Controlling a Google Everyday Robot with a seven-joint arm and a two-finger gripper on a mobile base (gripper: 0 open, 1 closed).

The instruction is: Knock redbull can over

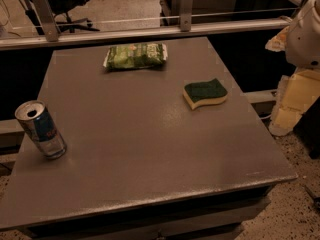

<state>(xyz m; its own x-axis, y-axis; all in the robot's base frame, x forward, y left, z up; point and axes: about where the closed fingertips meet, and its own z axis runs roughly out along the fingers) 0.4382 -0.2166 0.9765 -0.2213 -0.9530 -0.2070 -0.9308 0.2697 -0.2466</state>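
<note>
Rightward, gripper (306, 34) hovers well apart from redbull can (41, 130).

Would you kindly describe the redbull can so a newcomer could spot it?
On the grey table, look near the left edge, far from the robot's hand off the right side. The redbull can stands there: the only tall silver-and-blue thing, unlike the flat sponge and green packet.
</note>
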